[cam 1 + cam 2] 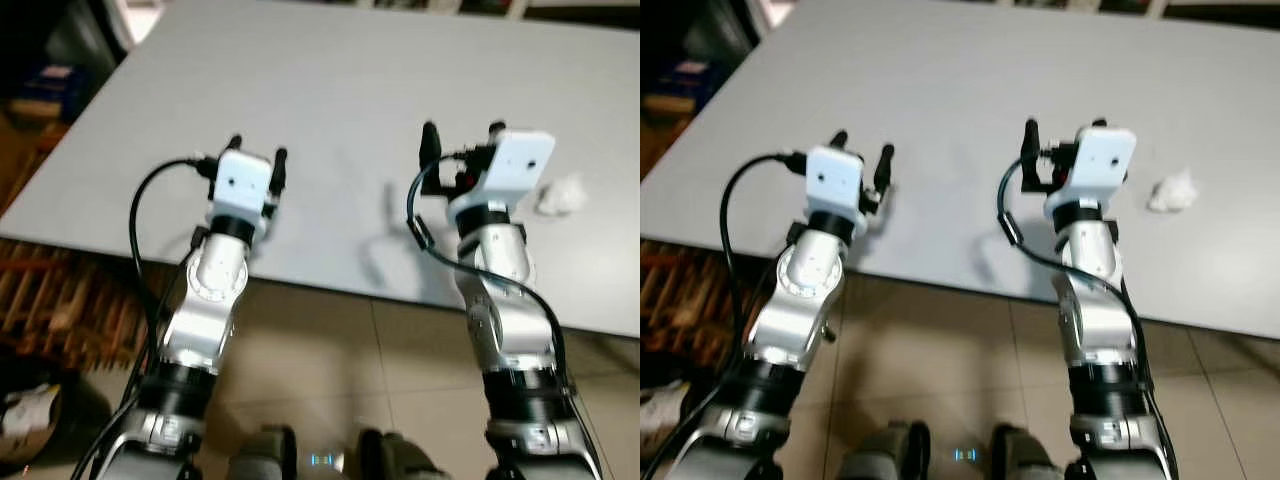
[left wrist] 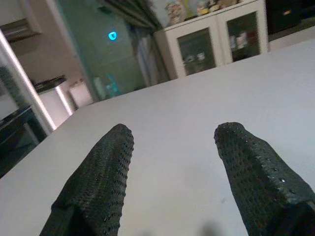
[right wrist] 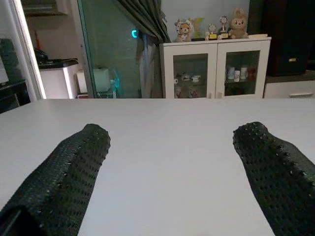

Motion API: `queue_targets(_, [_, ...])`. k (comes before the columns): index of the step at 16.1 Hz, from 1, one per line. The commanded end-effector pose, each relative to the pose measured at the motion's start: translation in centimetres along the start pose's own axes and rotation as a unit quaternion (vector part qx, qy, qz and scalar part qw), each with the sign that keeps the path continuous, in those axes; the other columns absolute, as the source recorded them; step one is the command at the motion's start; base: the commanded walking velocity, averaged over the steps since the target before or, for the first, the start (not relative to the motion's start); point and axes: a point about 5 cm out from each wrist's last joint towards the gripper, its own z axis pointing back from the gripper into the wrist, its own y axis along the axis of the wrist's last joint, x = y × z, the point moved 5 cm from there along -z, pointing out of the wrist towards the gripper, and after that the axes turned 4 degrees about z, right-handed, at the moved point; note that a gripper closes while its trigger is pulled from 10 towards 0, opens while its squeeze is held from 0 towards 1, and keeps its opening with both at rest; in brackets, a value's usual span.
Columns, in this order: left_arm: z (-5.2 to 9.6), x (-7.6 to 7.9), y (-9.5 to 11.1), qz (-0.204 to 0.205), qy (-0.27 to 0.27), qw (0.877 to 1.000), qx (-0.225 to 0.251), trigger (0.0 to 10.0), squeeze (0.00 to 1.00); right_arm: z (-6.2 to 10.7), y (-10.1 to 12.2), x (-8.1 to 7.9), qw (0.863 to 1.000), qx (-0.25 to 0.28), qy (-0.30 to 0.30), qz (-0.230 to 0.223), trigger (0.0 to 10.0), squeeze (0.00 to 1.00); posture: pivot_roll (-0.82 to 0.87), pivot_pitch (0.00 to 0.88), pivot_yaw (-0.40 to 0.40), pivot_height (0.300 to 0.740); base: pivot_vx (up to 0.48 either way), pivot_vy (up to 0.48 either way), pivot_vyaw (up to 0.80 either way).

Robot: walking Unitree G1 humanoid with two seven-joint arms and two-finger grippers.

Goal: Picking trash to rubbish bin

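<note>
Left eye view: crumpled tissue (image 1: 561,196) on grey table (image 1: 330,90) | right end effector (image 1: 461,137) beside it, spread, empty | left end effector (image 1: 257,152) likewise

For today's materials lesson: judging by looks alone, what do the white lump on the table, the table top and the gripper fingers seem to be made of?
The white lump looks like crumpled tissue or soft paper: matte, with irregular folds. The table top seems a smooth grey laminate or painted board, evenly coloured with a faint sheen. The gripper fingers look like black rubber or textured plastic, covered in small raised dots.
</note>
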Motion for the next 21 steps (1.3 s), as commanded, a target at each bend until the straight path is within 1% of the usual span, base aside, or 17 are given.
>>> queue_targets(1, [0.07,0.26,0.08,0.002,-0.006,1.000,0.001,10.0,0.00,0.16,-0.28,0.50,1.000,-0.007,-0.005,0.003,10.0,0.00,0.00,0.218,0.032,0.740,0.000,0.000,0.00])
queue_targets(4, [0.03,0.04,0.11,-0.004,-0.001,1.000,0.001,10.0,0.00,0.14,-0.33,0.47,1.000,-0.008,-0.005,-0.003,10.0,0.00,0.00,0.221,0.028,0.740,0.000,0.000,0.00])
queue_targets(5, [0.05,0.03,0.03,-0.004,0.001,1.000,-0.001,10.0,0.00,0.15,-0.54,0.43,1.000,-0.016,-0.003,-0.002,10.0,0.00,0.00,0.224,0.028,0.740,0.000,-0.251,0.00])
queue_targets(7, [0.03,0.03,0.03,-0.005,0.001,1.000,-0.001,10.0,0.00,0.14,-0.92,0.36,1.000,-0.027,0.000,-0.006,10.0,0.00,0.00,0.227,0.026,0.740,0.000,-0.251,-0.80])
queue_targets(9, [0.06,-0.01,0.02,-0.006,0.003,1.000,-0.002,10.0,0.00,0.19,-0.98,0.12,1.000,-0.026,0.007,0.010,10.0,0.00,0.00,0.233,0.024,0.740,0.000,-0.259,0.00])
queue_targets(21, [0.09,-0.27,-0.02,-0.009,0.009,1.000,-0.003,10.0,0.00,0.25,-1.25,-0.16,0.999,-0.037,0.014,0.004,10.0,0.00,0.00,0.245,0.014,0.740,0.000,-0.291,0.00])
